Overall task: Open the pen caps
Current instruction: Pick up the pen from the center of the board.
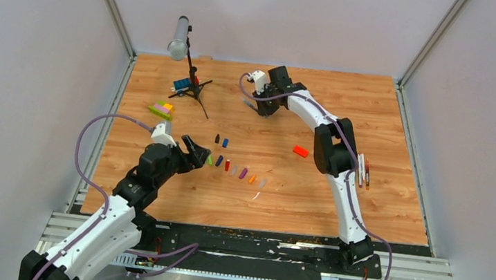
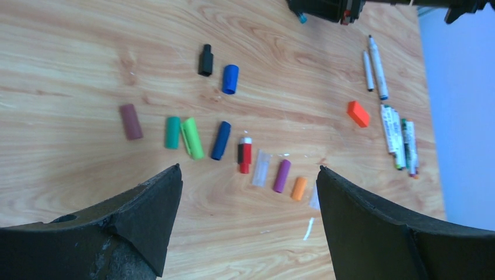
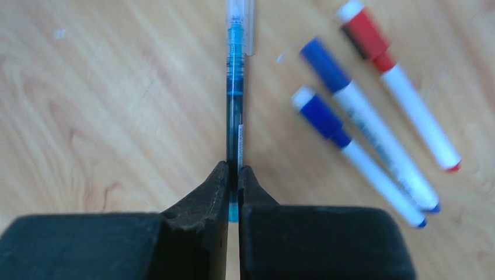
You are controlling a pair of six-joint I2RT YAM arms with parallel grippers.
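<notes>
My right gripper (image 3: 233,169) is shut on the tail of a thin blue pen (image 3: 234,111) that points straight away from the jaws. A clear cap (image 3: 240,23) sits on its far end. Beside it lie three capped pens: two blue (image 3: 327,119) and one red (image 3: 373,41). In the top view this gripper (image 1: 263,105) is at the table's far middle. My left gripper (image 2: 248,169) hangs open and empty over a row of loose pen caps: brown (image 2: 131,121), green (image 2: 192,138), blue (image 2: 220,140), red (image 2: 244,154), clear (image 2: 261,167), purple (image 2: 282,175), orange (image 2: 299,188).
A black cap (image 2: 205,60) and a blue cap (image 2: 230,79) lie behind the row. An orange-red block (image 1: 300,151) sits mid-table. Uncapped pens (image 1: 363,171) lie by the right arm. A microphone on a tripod (image 1: 181,36) and stacked bricks (image 1: 161,109) stand at the back left.
</notes>
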